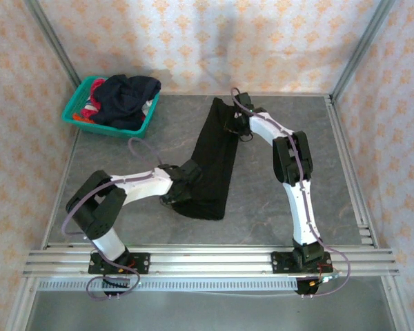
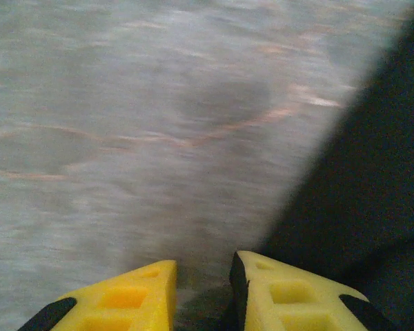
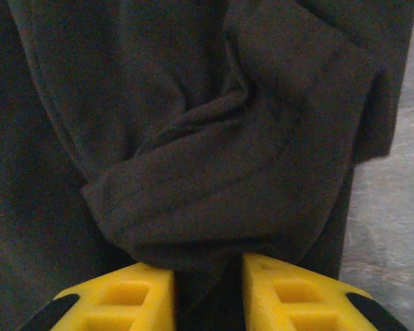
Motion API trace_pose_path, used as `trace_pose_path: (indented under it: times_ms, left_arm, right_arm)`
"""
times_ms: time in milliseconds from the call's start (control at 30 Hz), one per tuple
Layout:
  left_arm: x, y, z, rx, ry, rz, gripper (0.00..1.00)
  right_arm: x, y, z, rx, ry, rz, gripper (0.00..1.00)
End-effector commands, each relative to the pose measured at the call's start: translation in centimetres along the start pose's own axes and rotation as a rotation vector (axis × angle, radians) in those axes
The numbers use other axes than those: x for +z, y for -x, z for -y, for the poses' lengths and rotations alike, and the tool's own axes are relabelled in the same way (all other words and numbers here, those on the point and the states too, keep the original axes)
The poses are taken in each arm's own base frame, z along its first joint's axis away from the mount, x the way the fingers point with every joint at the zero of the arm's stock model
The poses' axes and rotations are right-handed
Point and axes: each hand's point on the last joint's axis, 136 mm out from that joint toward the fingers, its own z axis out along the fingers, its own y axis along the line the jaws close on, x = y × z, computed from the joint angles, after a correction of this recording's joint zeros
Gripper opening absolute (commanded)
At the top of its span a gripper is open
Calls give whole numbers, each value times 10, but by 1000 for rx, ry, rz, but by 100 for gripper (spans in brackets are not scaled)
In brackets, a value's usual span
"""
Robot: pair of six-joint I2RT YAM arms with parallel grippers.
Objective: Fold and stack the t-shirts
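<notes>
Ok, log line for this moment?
black t-shirt: long folded strip | left gripper: slightly open, at near-left edge | right gripper: slightly open, at far-end fold | basket: shirts inside

Pale pink wallpaper with an orange ornamental pattern covers the walls (image 1: pixel 193 41) on three sides. Aluminium posts (image 1: pixel 53 41) frame the corners. The gray marbled tabletop (image 1: pixel 262 200) lies evenly lit, and aluminium rails (image 1: pixel 207 261) run along its near edge.

I count one black t-shirt (image 1: pixel 210 162), one teal basket (image 1: pixel 74 116), one navy garment (image 1: pixel 127 96) and one red-pink garment (image 1: pixel 94 103) in it, one left end effector (image 2: pixel 203 261), one right end effector (image 3: pixel 207 262), one surface (image 1: pixel 276 214)
</notes>
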Motion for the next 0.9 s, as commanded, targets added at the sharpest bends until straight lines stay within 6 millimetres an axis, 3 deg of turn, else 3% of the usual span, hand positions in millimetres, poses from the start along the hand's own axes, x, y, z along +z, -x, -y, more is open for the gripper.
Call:
trace_pose_path:
  times_ms: [0, 100, 167, 300, 433, 533, 667, 767, 867]
  left_arm:
    - [-19, 7, 25, -22, -76, 30, 31]
    - [-39, 21, 11, -15, -71, 109, 34]
    - [-47, 26, 2, -29, -80, 131, 38]
    - [-52, 36, -21, -60, -75, 141, 42]
    - [-54, 42, -41, -80, -69, 153, 44]
    - [-56, 46, -46, -82, -87, 163, 48]
    - [-54, 47, -48, -74, -92, 157, 52]
    - [-53, 47, -46, -77, -100, 154, 52]
    - [-51, 46, -45, -79, -107, 148, 53]
  right_arm:
    - [-27, 0, -2, -25, -17, -11, 31]
    - [-68, 5, -6, -39, -5, 69, 38]
    - [-90, -6, -10, -19, 26, 95, 44]
    - [-124, -63, -20, 5, 77, 92, 56]
    - [-146, -139, -22, 71, 113, 39, 56]
    - [-152, -197, -29, 102, 141, -47, 55]
    - [-152, -252, -35, 122, 144, -133, 52]
    - [-144, -272, -31, 128, 124, -168, 51]
    - [-134, -281, -31, 137, 125, -199, 47]
